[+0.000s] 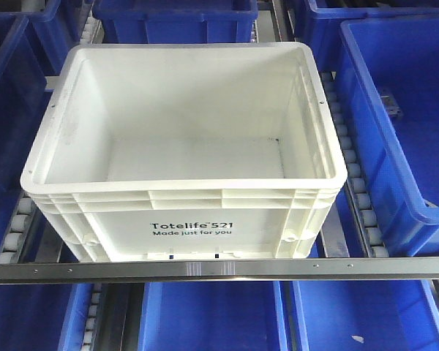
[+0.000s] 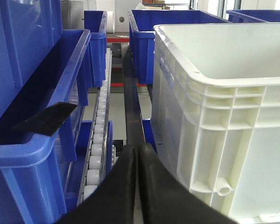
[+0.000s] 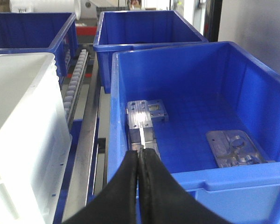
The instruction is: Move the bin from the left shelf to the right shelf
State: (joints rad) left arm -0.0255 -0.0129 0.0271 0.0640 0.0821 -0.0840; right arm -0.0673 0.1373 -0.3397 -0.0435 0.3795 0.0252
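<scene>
the white bin point(image 1: 183, 157) is sitting on the roller shelf point(image 1: 205, 269) between blue bins point(image 1: 395, 124). left tool point(image 2: 136, 161) and right tool point(image 3: 139, 163) are hanging pressed together, holding nothing; which shelf this is cannot be told.

My left gripper point(image 2: 136, 154) and right gripper point(image 3: 140, 158) have matt black, smooth fingers, pressed together. The white bin point(image 1: 183, 153) looks like smooth moulded plastic with a soft sheen and faint scuffs inside. Right of it, the blue bin point(image 3: 233, 93) is glossier plastic, holding bright machined metal parts point(image 3: 147, 114). In front of the white bin runs a brushed metal rail point(image 1: 205, 269).
</scene>
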